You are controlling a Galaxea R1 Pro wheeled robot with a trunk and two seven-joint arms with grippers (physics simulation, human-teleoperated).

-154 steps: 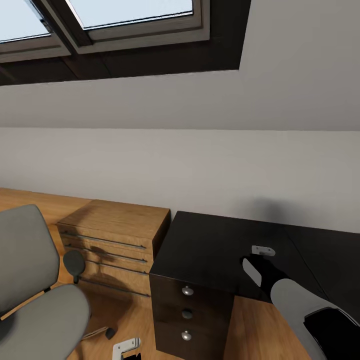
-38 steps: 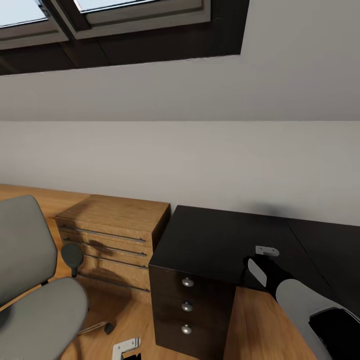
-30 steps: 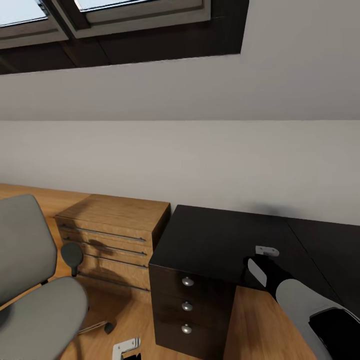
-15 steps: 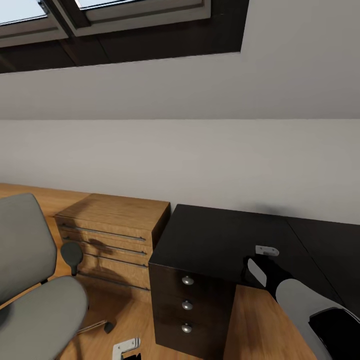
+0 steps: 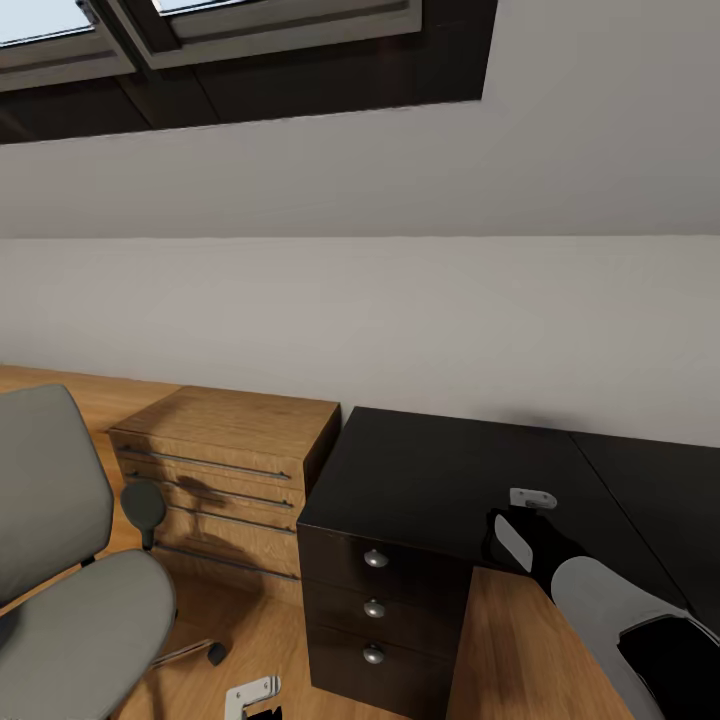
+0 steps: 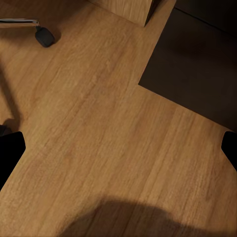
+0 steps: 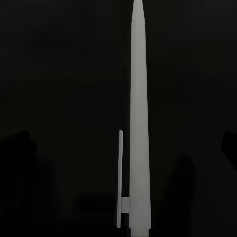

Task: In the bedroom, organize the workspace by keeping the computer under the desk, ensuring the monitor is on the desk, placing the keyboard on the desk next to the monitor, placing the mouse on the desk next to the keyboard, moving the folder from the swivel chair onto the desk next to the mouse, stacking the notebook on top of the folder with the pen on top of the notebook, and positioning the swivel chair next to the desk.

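A slim white pen (image 7: 138, 123) with a thin side clip is seen in the right wrist view, running straight along the line of the fingers against the glossy black top of the bench (image 5: 420, 480); its near end runs out of that picture, so whether it is pinched cannot be told from there. In the head view the right gripper (image 5: 528, 500) is held over the bench top near its front edge, where a small pale piece shows at its tip, and the state of its fingers cannot be made out. The bench carries a dark three-drawer unit (image 5: 375, 610) with round silver knobs below its left end. Just beside that end, against the grey wall, a light wooden dresser (image 5: 225, 470) with long bar handles is placed. The swivel chair (image 5: 70, 590), with grey padded seat and backrest and a black armrest, stands on the wood floor (image 6: 98, 138) to the left of the dresser, apart from the bench. A chair leg with its castor (image 6: 43, 35) is seen in the left wrist view above the floor boards. The left gripper (image 5: 252, 695) shows at the lower edge of the head view, and its dark finger tips sit wide apart at the two sides of the left wrist view, with nothing between them. Dark-framed skylights (image 5: 250, 50) are set in the sloped wall above.
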